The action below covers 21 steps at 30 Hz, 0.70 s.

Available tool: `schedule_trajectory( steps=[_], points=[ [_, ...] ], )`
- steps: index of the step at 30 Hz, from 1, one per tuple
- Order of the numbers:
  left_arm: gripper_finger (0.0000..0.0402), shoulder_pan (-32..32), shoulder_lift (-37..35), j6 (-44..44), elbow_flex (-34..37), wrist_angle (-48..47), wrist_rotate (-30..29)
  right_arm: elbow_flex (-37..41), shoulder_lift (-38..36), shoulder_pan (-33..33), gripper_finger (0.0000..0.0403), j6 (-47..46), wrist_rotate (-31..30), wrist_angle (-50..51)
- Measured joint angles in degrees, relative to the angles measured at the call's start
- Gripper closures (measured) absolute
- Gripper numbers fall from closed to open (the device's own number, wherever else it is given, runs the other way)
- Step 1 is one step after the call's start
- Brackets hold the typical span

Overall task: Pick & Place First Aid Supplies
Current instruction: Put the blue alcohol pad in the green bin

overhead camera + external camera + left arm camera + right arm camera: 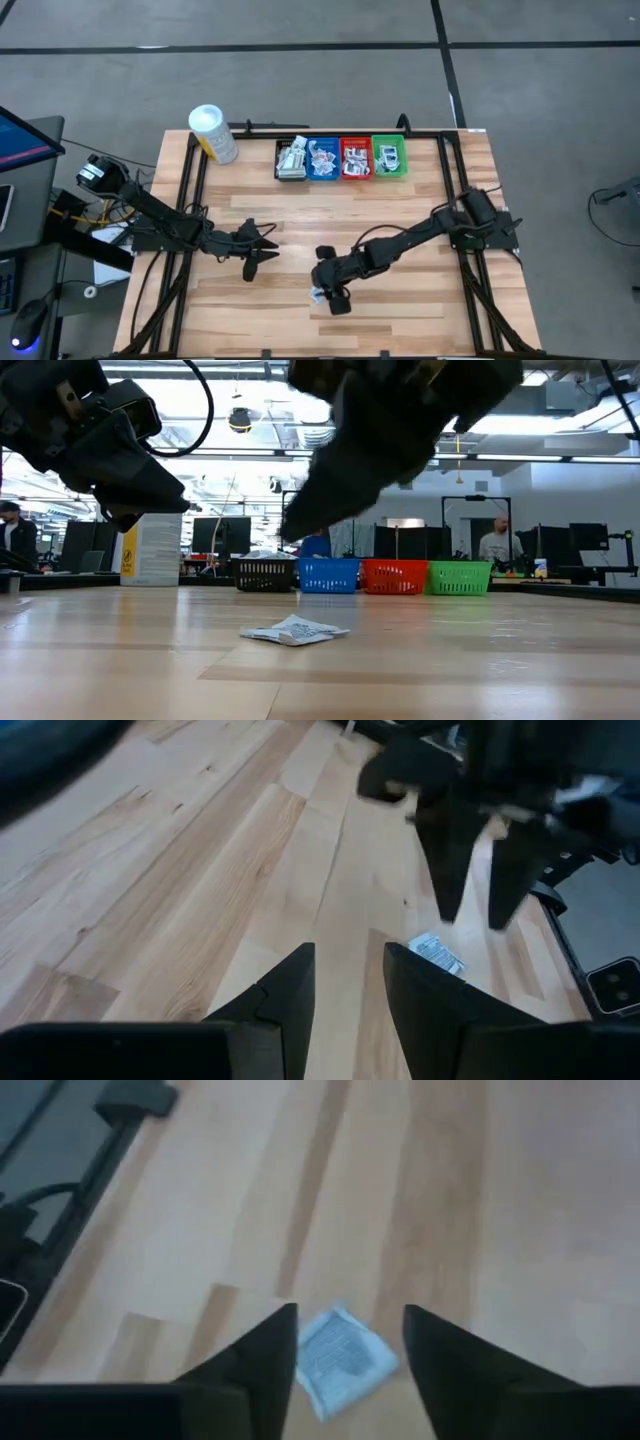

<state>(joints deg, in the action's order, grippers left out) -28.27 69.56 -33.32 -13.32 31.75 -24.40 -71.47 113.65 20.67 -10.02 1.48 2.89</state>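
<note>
Right wrist view: right pincer (345,1342) hovering open straight above a packet (340,1355) lying diagonal on desk (520,1210); left pincer (262,249) parted, farther off

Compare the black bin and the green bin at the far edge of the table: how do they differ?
The black bin stands at the left end of the row, the green bin at the right end. The black bin holds a pale heap that nearly fills it; the green bin shows bare green floor around a few packets. In the low view the black bin's heap rises above its rim; the green bin's contents do not. Both are small, open-topped and ribbed.
</note>
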Motion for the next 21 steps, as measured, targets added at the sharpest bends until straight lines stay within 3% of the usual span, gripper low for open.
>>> schedule_trajectory(
  steps=[4,9,16,21],
  points=[
    [0.0280,0.00,0.56,-0.15,0.04,0.04,0.01,0.05,3.15,0.01,0.0189,-0.15,0.55,-0.68],
    [0.0280,-0.21,1.22,-0.30,0.07,-0.04,0.26,-0.17,6.71,-0.28,0.0175,-0.25,1.09,-2.00],
    [0.0280,-0.28,1.49,-0.38,0.04,0.15,0.25,-0.41,9.99,-0.59,0.0195,-2.98,1.44,-2.34],
    [0.0280,-0.28,1.49,-0.39,0.04,0.17,0.25,-0.32,9.81,-0.51,0.0239,-2.02,1.17,-2.12]
  ],
)
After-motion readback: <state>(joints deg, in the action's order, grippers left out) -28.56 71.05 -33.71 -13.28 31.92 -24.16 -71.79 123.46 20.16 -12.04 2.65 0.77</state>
